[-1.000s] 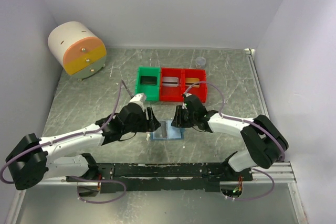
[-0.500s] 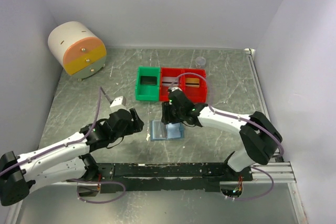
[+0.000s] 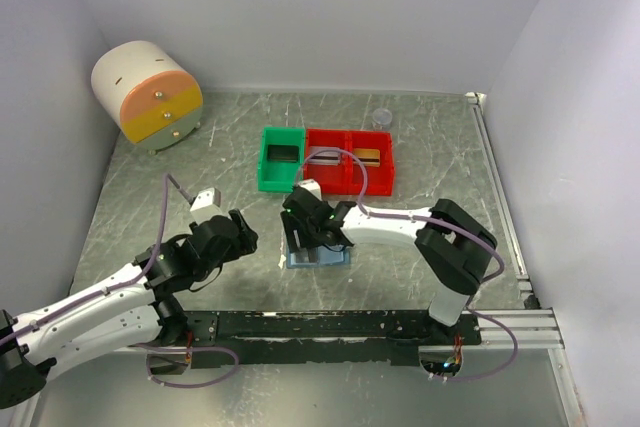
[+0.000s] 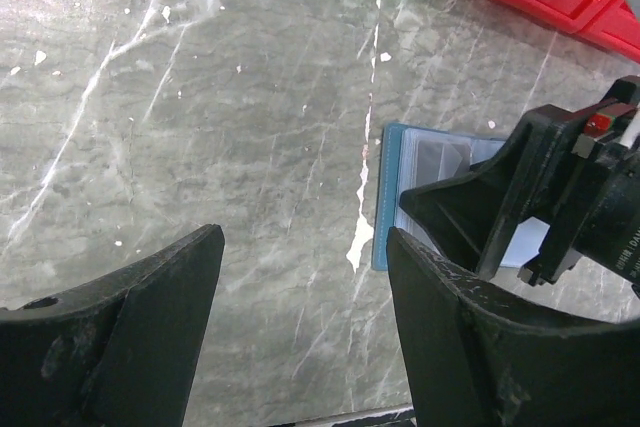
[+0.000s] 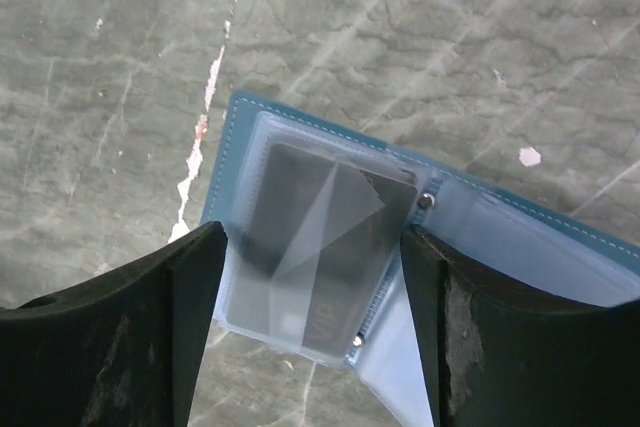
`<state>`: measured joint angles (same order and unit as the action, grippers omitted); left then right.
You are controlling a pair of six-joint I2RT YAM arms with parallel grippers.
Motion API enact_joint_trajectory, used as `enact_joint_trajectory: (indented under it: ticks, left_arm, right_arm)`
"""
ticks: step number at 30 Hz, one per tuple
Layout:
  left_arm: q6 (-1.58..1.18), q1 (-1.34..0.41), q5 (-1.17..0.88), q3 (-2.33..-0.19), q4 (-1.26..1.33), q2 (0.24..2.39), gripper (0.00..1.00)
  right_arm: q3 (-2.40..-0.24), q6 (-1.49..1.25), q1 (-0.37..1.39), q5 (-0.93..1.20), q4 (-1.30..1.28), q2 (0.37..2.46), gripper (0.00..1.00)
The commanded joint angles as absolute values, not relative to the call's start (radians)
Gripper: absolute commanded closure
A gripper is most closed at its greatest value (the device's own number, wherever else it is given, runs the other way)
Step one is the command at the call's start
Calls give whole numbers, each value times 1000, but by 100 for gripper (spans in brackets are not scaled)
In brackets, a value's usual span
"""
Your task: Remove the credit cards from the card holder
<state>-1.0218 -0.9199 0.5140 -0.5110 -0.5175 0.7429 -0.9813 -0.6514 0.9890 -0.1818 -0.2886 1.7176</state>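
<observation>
The blue-grey card holder (image 3: 325,258) lies open on the table in front of the bins. In the right wrist view its blue edge (image 5: 228,137) frames clear pockets, and a grey card (image 5: 300,227) sits inside the left pocket. My right gripper (image 3: 303,232) is open, with one finger on each side of that pocket (image 5: 310,247), just above it. My left gripper (image 3: 240,234) is open and empty, left of the holder. In the left wrist view it (image 4: 305,242) hangs over bare table, with the holder (image 4: 384,187) and the right gripper (image 4: 520,192) ahead to the right.
A green bin (image 3: 264,159) and a red double bin (image 3: 388,173) stand behind the holder, each compartment holding a flat card-like piece: dark, silvery, gold. A round drawer unit (image 3: 147,95) stands far left. A small clear cup (image 3: 381,117) is at the back.
My left arm has pulled back to the left, away from the holder. My right gripper has moved left from the holder's right side to above its left panel.
</observation>
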Motion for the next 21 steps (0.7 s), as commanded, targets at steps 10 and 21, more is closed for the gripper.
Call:
enact_joint_trajectory:
  ticks: [10, 21]
  left_arm:
    - [-991, -916, 524, -512, -486, 785, 22]
    - [-976, -917, 472, -506, -428, 834, 23]
  right_arm:
    - [-1014, -688, 1016, -230, -332, 1771, 42]
    - [-897, -704, 974, -113, -196, 1703, 42]
